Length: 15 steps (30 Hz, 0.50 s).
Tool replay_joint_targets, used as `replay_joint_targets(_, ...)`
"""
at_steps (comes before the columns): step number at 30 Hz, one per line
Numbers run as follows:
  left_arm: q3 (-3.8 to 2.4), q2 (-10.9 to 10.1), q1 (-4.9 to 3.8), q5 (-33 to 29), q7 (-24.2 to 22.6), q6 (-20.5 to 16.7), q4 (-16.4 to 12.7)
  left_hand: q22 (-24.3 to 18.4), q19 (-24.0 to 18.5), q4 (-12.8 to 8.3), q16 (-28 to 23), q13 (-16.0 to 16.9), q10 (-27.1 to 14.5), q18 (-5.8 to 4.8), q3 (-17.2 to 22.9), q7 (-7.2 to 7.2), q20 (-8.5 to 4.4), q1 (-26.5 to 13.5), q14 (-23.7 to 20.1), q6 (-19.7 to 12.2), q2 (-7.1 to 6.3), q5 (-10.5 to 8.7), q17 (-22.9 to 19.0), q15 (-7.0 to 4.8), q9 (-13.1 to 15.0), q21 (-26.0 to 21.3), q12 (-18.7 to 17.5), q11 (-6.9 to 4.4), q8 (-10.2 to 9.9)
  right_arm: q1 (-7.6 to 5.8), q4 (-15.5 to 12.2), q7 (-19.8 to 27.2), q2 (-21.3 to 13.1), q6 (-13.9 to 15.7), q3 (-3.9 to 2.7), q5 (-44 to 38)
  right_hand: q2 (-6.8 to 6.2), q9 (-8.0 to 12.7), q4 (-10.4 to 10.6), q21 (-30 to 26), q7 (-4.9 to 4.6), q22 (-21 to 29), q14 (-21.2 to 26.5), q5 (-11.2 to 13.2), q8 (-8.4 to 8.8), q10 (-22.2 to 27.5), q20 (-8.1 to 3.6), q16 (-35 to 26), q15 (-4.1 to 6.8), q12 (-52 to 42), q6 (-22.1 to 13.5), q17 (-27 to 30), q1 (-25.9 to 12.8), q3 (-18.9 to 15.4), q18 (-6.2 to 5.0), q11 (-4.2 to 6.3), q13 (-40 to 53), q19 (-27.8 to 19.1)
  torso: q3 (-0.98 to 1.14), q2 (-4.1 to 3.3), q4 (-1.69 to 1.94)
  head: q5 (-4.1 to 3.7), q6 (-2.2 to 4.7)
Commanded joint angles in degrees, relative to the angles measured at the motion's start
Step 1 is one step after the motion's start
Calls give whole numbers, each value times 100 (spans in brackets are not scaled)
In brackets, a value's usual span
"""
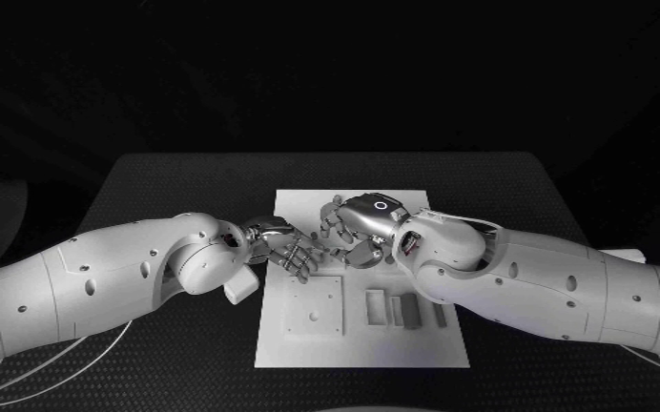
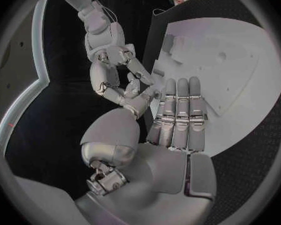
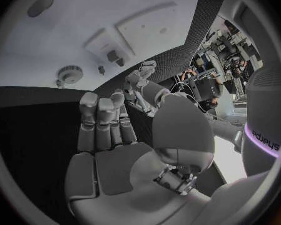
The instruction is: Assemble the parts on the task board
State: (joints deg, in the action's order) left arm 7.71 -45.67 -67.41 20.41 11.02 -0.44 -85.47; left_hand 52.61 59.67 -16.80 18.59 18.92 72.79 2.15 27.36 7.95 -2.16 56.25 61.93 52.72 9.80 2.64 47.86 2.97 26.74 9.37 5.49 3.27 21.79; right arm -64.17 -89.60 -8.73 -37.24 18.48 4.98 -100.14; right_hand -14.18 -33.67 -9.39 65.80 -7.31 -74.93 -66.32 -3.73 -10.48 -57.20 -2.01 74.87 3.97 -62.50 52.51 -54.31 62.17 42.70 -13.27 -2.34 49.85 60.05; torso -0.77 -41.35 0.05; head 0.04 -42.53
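The task board [image 1: 360, 336] lies in the middle of the black table [image 1: 165, 183], its long sides running from the near edge toward the far edge, and as far as the head view shows, the assembly looks barely begun, if begun at all. On the near half of the board a square plate part [image 1: 312, 304] lies flat toward the board's left side, and just beside it, toward the right side, a few narrow bar-shaped parts [image 1: 399, 309] lie side by side, close together; whether any of them is seated in a recess or merely lying loose cannot be told. Both hands hover over the middle of the board, close to each other. The left hand [image 1: 285, 247] has its fingers stretched out nearly straight and close together over the board, and it seems to pinch a small part with the thumb. The right hand [image 1: 358, 228] sits just beyond and to the right of it, fingers extended in its own wrist view with the thumb [image 3: 140, 80] bent across; the left wrist view shows its fingertips drawn near one another, but I cannot tell whether a small piece is pinched there. Judging from this, picking up the parts has likely begun, while fitting them appears to remain entirely ahead.
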Motion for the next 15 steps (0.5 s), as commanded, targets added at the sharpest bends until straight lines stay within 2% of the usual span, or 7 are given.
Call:
replay_joint_targets(1,-3,13,-3,45,-28,75,-13,10,5,1,33,6,45,78,23,-82,-29,48,52,112,-2,21,10,2,11,21,23,7,25,8,23,138,26,-132,16,78,36,13,-40,17,-124,-49,-23,-9,-37,-7,18,7,7,-39,-90,-9,65,-15,-173,24,-1,-25,-1,-2,5,-15,2)
replay_joint_targets(15,-3,-2,-3,49,-60,1,-3,13,6,1,35,11,49,75,23,-82,-33,55,54,117,8,21,23,-1,16,24,23,6,28,61,-10,182,-14,-204,37,115,155,39,-109,33,-104,-66,-47,-10,-83,-38,23,20,21,-54,-18,-12,93,-43,-173,42,-14,-27,-2,-1,5,-17,-17)
